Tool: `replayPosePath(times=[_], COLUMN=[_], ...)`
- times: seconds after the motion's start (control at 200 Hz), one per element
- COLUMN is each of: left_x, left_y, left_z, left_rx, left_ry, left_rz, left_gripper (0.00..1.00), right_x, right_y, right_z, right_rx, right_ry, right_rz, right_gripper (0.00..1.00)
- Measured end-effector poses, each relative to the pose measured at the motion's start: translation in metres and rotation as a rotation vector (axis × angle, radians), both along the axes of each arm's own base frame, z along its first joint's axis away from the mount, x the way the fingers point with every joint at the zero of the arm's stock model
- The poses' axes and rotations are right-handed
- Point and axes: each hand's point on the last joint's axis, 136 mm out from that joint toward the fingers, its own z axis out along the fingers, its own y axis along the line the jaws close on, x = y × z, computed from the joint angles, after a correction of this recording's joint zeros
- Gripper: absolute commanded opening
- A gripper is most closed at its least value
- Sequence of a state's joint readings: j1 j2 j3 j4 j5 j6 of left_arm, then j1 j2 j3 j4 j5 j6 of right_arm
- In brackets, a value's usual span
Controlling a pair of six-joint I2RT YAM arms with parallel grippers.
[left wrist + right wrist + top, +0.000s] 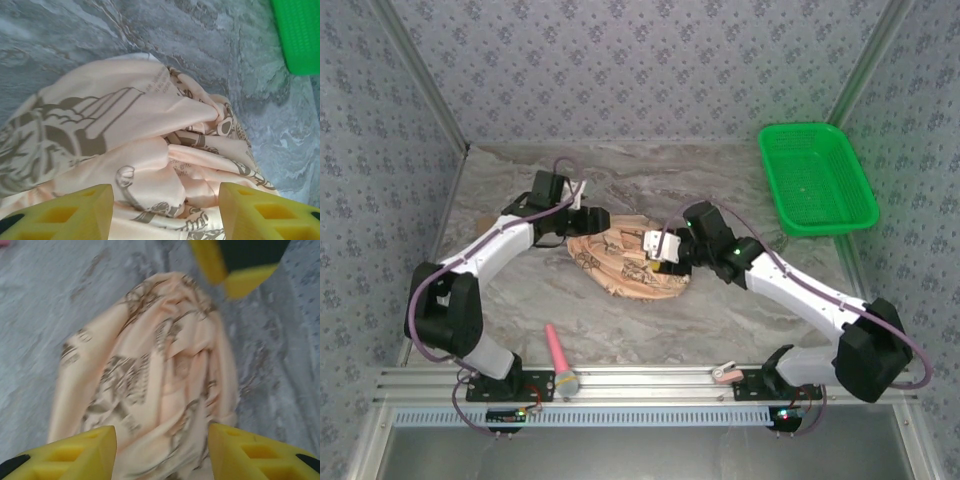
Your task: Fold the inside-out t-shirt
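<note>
Top external view: the inside-out t-shirt [630,265] lies bunched in a rumpled mound on the counter [720,320], well to the left of the green basket [817,180] and nearer to me than it. The left pincer [578,222] sits at the edge of the mound farthest from the basket, the right pincer [658,256] at the basket-side edge.

Left wrist view: the left pincer [166,200] has its jaws spread, with cloth lying loose beneath them and nothing clamped.

Right wrist view: the right pincer [162,440] is likewise parted over the cloth and grips nothing. The picture is blurred.

Handling, my judgement: the cloth looks thin, light and limp. It will sag and trail from any single hold, and layers may come up together. It is not fragile, and there is little risk of slipping once pinched. The folds hide the hem, sleeves and collar, so I cannot pick out a seam. I would pinch one outer edge layer with each pincer, on opposite sides, and draw them apart to spread the shirt flat first.
</note>
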State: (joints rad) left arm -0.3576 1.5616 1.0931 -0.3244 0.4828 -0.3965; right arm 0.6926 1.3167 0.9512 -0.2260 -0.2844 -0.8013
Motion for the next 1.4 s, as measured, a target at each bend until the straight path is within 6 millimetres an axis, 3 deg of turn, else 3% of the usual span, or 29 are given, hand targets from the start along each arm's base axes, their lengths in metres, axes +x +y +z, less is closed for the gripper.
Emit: replayPosePath(times=[0.075,0.175,0.25,0.315,0.385,0.45,0.515,0.585,0.685,0.735,0.775,0.825,0.89,0.959,1.004,1.069,1.109,1.219,1.309,1.399], left_x=[0.0,0.0,-0.001,-0.003,-0.004,-0.002,0.0,0.012,0.032,0.039,0.041,0.038,0.03,0.019,0.01,-0.004,-0.01,-0.015,-0.018,-0.019], left_y=[-0.007,-0.012,-0.014,-0.014,-0.014,-0.013,-0.017,-0.021,-0.009,-0.002,0.0,-0.001,-0.001,0.003,0.005,0.008,0.012,0.018,0.015,0.003], left_z=[-0.019,-0.053,-0.075,-0.09,-0.093,-0.089,-0.074,-0.038,0.02,0.046,0.062,0.072,0.057,0.012,-0.021,-0.06,-0.075,-0.083,-0.071,-0.045], left_rx=[0.029,0.095,0.129,0.14,0.144,0.138,0.079,-0.087,-0.293,-0.366,-0.416,-0.469,-0.506,-0.488,-0.457,-0.404,-0.375,-0.318,-0.24,-0.177], left_ry=[0.042,0.108,0.154,0.193,0.204,0.194,0.187,0.144,0.048,-0.004,-0.039,-0.065,-0.034,0.08,0.165,0.262,0.302,0.311,0.259,0.17], left_rz=[-0.008,-0.006,-0.009,-0.008,-0.007,-0.006,-0.005,0.016,0.065,0.069,0.057,0.04,0.052,0.093,0.118,0.141,0.16,0.161,0.114,0.046], left_gripper=[0.59,0.53,0.34,0.15,0.03,0.0,0.0,0.0,0.0,0.0,0.0,0.0,0.0,0.01,0.05,0.22,0.28,0.41,0.5,0.54], right_x=[0.014,0.032,0.04,0.044,0.045,0.046,0.05,0.057,0.067,0.069,0.072,0.074,0.073,0.065,0.053,0.041,0.037,0.032,0.028,0.025], right_y=[0.013,0.022,0.021,0.016,0.011,0.01,0.009,-0.002,-0.042,-0.067,-0.082,-0.092,-0.096,-0.097,-0.094,-0.093,-0.097,-0.1,-0.082,-0.057], right_z=[-0.002,-0.036,-0.07,-0.098,-0.112,-0.106,-0.079,-0.026,0.065,0.095,0.106,0.103,0.076,0.016,-0.023,-0.058,-0.068,-0.065,-0.036,-0.002], right_rx=[0.007,-0.045,-0.118,-0.19,-0.232,-0.219,-0.144,0.002,0.265,0.352,0.391,0.416,0.419,0.345,0.274,0.18,0.132,0.05,0.056,0.091], right_ry=[-0.006,0.027,0.062,0.087,0.102,0.094,0.073,0.015,-0.128,-0.179,-0.191,-0.17,-0.104,0.023,0.112,0.196,0.207,0.179,0.111,0.039], right_rz=[-0.006,-0.042,-0.074,-0.097,-0.119,-0.132,-0.151,-0.19,-0.274,-0.322,-0.359,-0.392,-0.434,-0.478,-0.488,-0.5,-0.514,-0.491,-0.398,-0.281], right_gripper=[0.52,0.43,0.31,0.01,0.0,0.0,0.0,0.0,0.0,0.0,0.0,0.0,0.0,0.0,0.11,0.3,0.32,0.48,0.48,0.48])
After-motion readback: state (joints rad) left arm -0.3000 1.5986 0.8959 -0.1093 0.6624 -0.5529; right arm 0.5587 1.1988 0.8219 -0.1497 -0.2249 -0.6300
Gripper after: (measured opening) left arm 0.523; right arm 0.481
